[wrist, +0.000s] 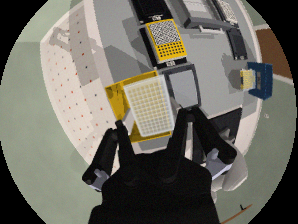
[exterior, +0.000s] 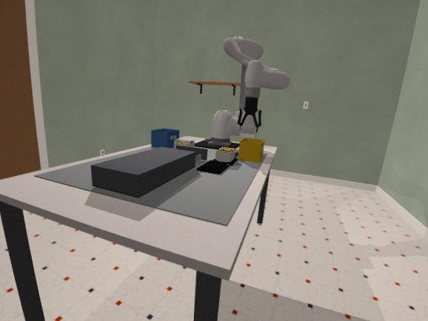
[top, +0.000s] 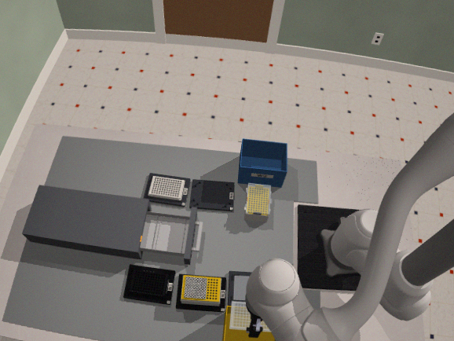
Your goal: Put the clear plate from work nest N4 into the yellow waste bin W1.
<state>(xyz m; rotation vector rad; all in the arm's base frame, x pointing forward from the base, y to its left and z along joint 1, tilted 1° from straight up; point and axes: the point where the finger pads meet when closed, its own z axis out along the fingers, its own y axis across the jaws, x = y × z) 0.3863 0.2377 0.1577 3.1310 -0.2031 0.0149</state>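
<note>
A long dark grey box (top: 84, 220) is set at the bench's left, an open tray (top: 162, 236) joined to its right end. A blue bin (top: 263, 163) is seen upright farther back, a yellow-tinted well plate (top: 258, 199) just before it. A brown door (top: 218, 17) is seen beyond.

Translucent, pale plastic look to the clear plate (wrist: 148, 106); opaque matt yellow for bin W1 (exterior: 252, 149). Smooth, faintly glossy white shell on the arm (exterior: 266, 75); matt black fingers. Flat matt grey mat (exterior: 207, 200) across the white table (exterior: 178, 237).
</note>
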